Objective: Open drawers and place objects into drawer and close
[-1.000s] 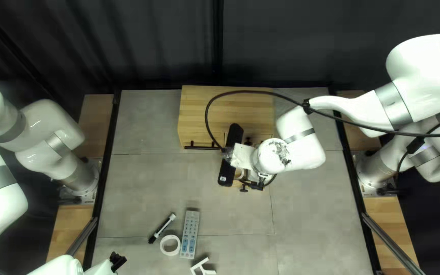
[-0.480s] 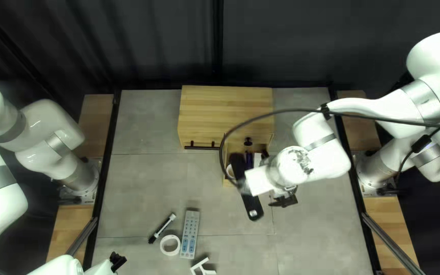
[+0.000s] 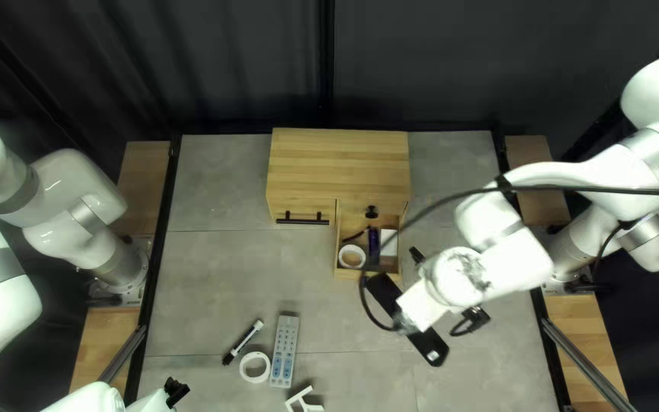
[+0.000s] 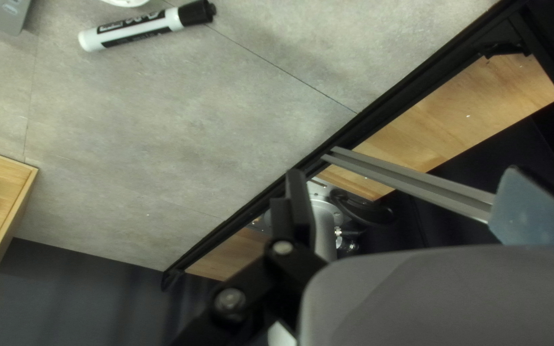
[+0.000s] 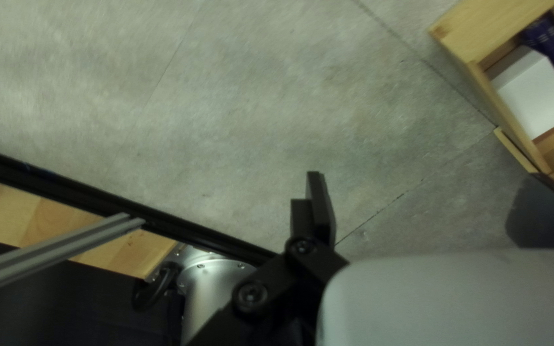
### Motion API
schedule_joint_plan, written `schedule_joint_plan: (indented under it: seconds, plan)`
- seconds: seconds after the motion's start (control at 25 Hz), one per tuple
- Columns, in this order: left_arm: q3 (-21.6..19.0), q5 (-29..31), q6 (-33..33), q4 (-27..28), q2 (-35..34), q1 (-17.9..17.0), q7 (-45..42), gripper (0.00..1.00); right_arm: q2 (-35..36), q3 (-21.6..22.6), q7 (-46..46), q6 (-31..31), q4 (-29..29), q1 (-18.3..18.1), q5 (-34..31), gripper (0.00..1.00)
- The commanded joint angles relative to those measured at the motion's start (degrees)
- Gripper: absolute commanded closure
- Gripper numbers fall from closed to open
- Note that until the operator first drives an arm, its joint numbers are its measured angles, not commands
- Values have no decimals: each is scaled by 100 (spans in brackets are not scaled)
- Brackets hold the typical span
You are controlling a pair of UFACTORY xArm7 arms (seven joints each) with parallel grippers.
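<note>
The right drawer point(image 3: 347, 273) of the cabinet point(image 3: 337, 156) stands pulled out toward the middle of the desk point(image 3: 223, 267), holding a tape roll point(image 3: 342, 257), a torch point(image 3: 374, 243) and a white box point(image 3: 388, 243), with a thin black thing point(image 3: 356, 236) behind the roll. The left drawer point(image 3: 299, 209), with its bar handle point(image 3: 303, 221), is closed.

The right gripper point(image 3: 446, 287) is open, its fingers well apart, with bare desk ahead; it is to the right of the open drawer's side wall. A black bar point(image 3: 426, 343) at its wrist reaches close to the drawer's front edge, and a cable point(image 3: 573, 188) loops across there.

The left gripper point(image 3: 177, 391) is open too, fingers well apart, near the desk's left rail point(image 3: 163, 229). Between it and the cabinet lies wide bare desk. A marker point(image 3: 244, 341), a white ring point(image 3: 245, 368) and a remote point(image 3: 284, 343) lie close together near that gripper; a white stand point(image 3: 297, 397) is nearer the near edge.
</note>
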Motion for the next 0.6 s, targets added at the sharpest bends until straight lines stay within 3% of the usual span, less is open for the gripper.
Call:
schedule_joint_plan:
  seconds: [0.04, 0.6]
  plan:
    - [0, 0, 0, 0, 0, 0, 0, 0, 132, 133, 407, -8, 26, 114, -53, 0]
    - [0, 0, 0, 0, 0, 0, 0, 0, -190, 260, 1138, -69, -607, 190, -210, 0]
